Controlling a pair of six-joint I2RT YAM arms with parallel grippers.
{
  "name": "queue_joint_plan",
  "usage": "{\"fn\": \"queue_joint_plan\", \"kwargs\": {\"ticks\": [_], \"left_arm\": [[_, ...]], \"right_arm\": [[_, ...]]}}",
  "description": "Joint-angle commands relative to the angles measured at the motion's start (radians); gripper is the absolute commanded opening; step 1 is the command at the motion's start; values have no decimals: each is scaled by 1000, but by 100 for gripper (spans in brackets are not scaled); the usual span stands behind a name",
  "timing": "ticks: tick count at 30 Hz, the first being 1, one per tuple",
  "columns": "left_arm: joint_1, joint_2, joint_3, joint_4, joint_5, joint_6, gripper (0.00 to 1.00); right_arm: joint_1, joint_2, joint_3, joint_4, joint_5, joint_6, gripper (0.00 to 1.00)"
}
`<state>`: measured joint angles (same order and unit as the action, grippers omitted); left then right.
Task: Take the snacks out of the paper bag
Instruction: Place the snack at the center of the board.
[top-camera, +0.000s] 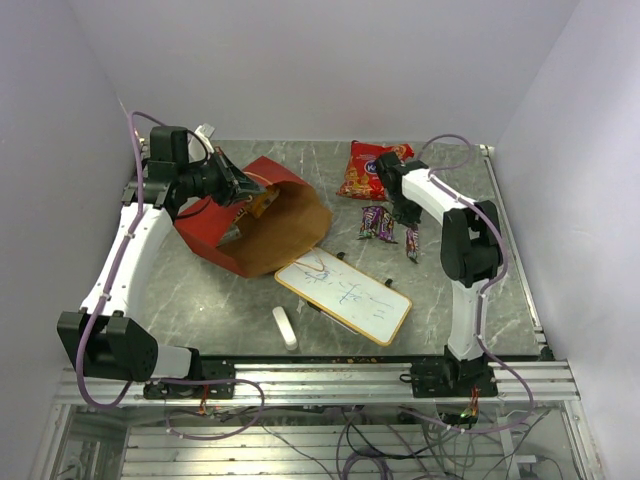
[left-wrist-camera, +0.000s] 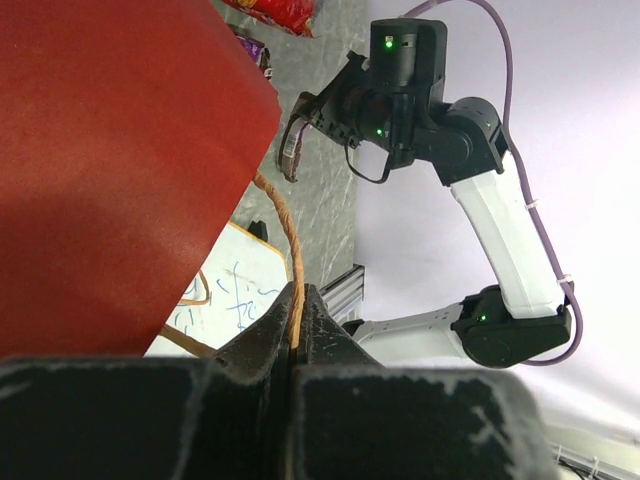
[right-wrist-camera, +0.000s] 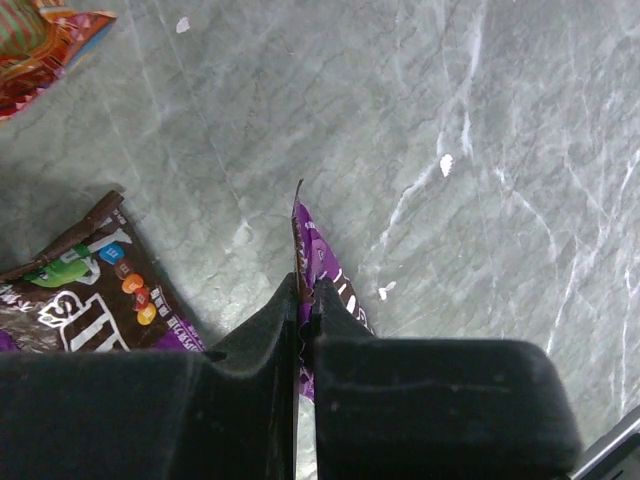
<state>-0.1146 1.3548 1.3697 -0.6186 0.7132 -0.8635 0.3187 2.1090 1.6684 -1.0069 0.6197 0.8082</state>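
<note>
Where the left gripper (top-camera: 243, 186) sat at far left, its jaws were pressed together on the twine handle (left-wrist-camera: 287, 230) of the paper bag (top-camera: 205, 235), twine pinched right between the fingertips in the left wrist view. Paper bag lay on its side on the table (top-camera: 200, 300), red outside up, brown inside showing toward the right. Contents could not be told. Eraser (top-camera: 285, 328) lay near the front edge, just left of the whiteboard (top-camera: 343, 296), apart from it. Whiteboard's far corner sat right by the bag's mouth. Further right, red-orange packet (top-camera: 368, 168) lay flat near the back edge, candy packs (top-camera: 377, 223) on the table just in front of it. Right gripper (top-camera: 411, 232) was just right of those, jaws clamped shut on the edge of a purple pack (right-wrist-camera: 322, 262), which hung below the fingers; whether it touched the table could not be told.
</note>
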Motion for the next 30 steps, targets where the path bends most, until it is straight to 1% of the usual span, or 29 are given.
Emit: {"fn": "queue_joint_plan", "kwargs": {"ticks": [1, 6, 9, 14, 18, 20, 22, 25, 27, 30], "left_arm": [[-7, -8, 30, -6, 35, 18, 7], [-8, -13, 25, -10, 43, 12, 7], [-8, -15, 37, -42, 30, 32, 7], [-8, -45, -5, 0, 33, -2, 7], [-10, -51, -19, -5, 39, 4, 7], [-9, -54, -17, -14, 37, 16, 7], [-10, -56, -14, -31, 28, 30, 7], [-9, -61, -24, -18, 28, 29, 7], [-8, -63, -34, 1, 29, 20, 7], [-10, -60, -33, 18, 34, 11, 7]], "right_arm": [[-2, 11, 28, 54, -5, 12, 0], [-2, 63, 112, 33, -17, 35, 0], [-3, 74, 114, 46, -42, 53, 0], [-2, 112, 153, 63, -80, 73, 2], [-3, 110, 160, 79, -96, 80, 4], [-3, 84, 135, 108, -106, 74, 11], [-3, 52, 106, 133, -104, 67, 26], [-4, 2, 84, 138, -103, 45, 46], [-4, -45, 63, 146, -104, 16, 54], [-3, -161, -25, 196, -127, -40, 59]]}}
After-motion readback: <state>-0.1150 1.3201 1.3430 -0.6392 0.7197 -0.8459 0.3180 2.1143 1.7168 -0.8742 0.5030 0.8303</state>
